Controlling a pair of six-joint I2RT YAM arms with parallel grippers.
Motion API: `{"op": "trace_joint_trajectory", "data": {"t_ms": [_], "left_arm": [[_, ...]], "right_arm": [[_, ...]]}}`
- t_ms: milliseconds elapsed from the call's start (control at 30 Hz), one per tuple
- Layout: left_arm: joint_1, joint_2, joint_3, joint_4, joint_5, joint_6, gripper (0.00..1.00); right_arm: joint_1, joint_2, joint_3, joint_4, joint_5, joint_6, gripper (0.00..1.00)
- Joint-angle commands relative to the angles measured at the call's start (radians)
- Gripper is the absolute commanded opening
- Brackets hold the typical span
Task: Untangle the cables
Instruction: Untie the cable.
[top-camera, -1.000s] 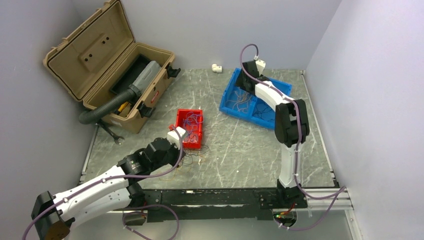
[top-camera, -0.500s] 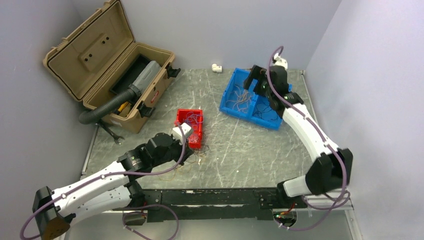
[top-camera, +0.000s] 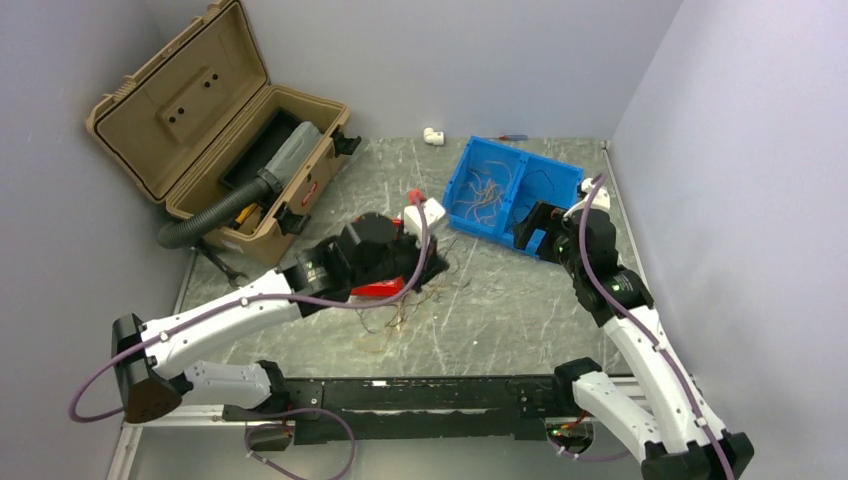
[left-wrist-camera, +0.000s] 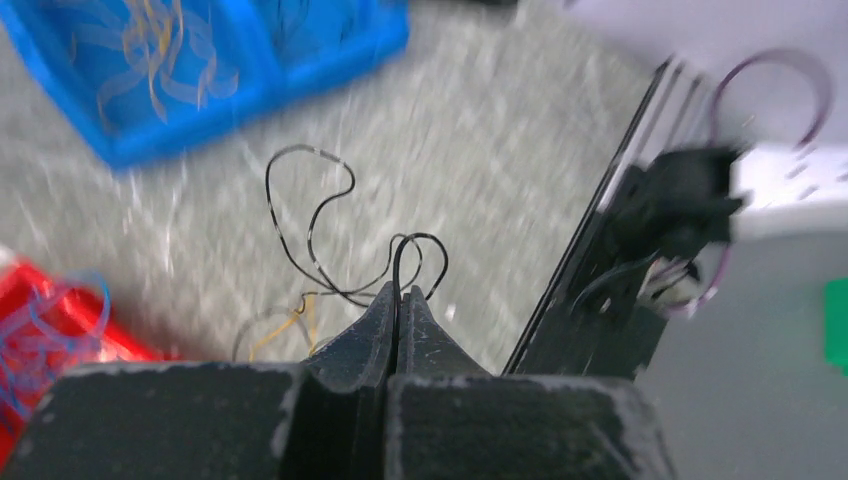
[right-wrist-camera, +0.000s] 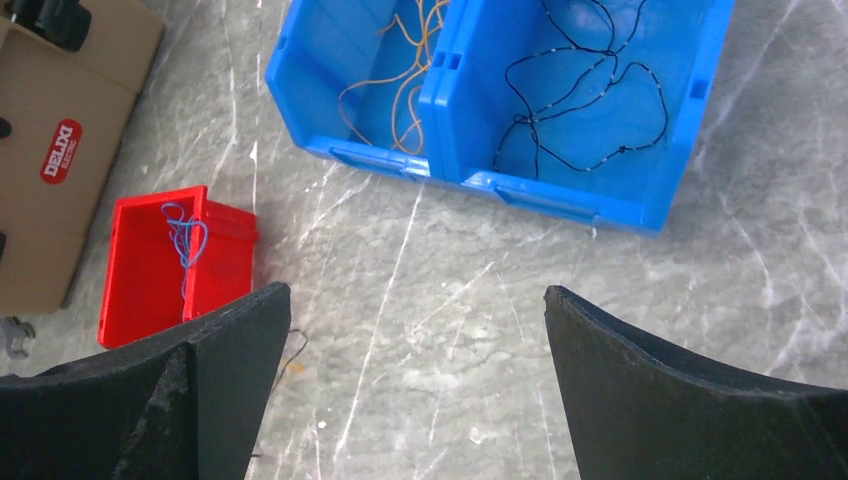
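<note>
Grey marbled tabletop (right-wrist-camera: 500, 330) between pale lilac walls, seen from above and from both wrists.

The left claw (left-wrist-camera: 400, 296) is pinched fully together on one thin black cable (left-wrist-camera: 397, 265). The wire rises from between the meeting tips and curls away ahead of them in loose loops over the table. Just to the left of those tips a yellow-orange strand (left-wrist-camera: 290, 322) lies on the stone. Whether it is knotted to the black one cannot be told, as that view is blurred.

The right claw (right-wrist-camera: 410, 295) hangs with its two fingers spread wide apart and nothing between them. Ahead of it sits a blue bin (right-wrist-camera: 560, 190) with two compartments. The one on the claw's left holds yellow-orange cables (right-wrist-camera: 400, 70), and the one on its right holds black cables (right-wrist-camera: 590, 90). Further to the claw's left is a red bin (right-wrist-camera: 150, 290) with a few blue cables (right-wrist-camera: 187, 240) inside.

The sorting looks well under way, since each colour already has wires in its own compartment. What is left, by the look of it, is a small thin scatter of loose strands (top-camera: 395, 315) on the table close under the left claw, plus the black wire now held, which probably belongs with the other black ones.
</note>
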Motion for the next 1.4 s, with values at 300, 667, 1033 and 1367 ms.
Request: {"op": "trace_joint_trajectory", "data": {"t_ms": [300, 667, 1033, 1367], "left_arm": [[-0.001, 0.036, 0.252, -0.025, 0.153, -0.008, 0.0], [0.0, 0.019, 0.154, 0.001, 0.136, 0.004, 0.0], [0.0, 0.005, 0.147, -0.033, 0.083, 0.024, 0.0], [0.0, 0.012, 0.166, -0.055, 0.049, 0.041, 0.0]], "right_arm": [[-0.003, -0.232, -0.068, -0.044, -0.204, -0.116, 0.98], [-0.003, -0.341, -0.237, 0.205, -0.696, -0.048, 1.0], [-0.002, -0.356, -0.389, 0.252, -0.786, 0.041, 0.93], [0.053, -0.394, -0.477, 0.223, -0.768, 0.065, 0.84]]}}
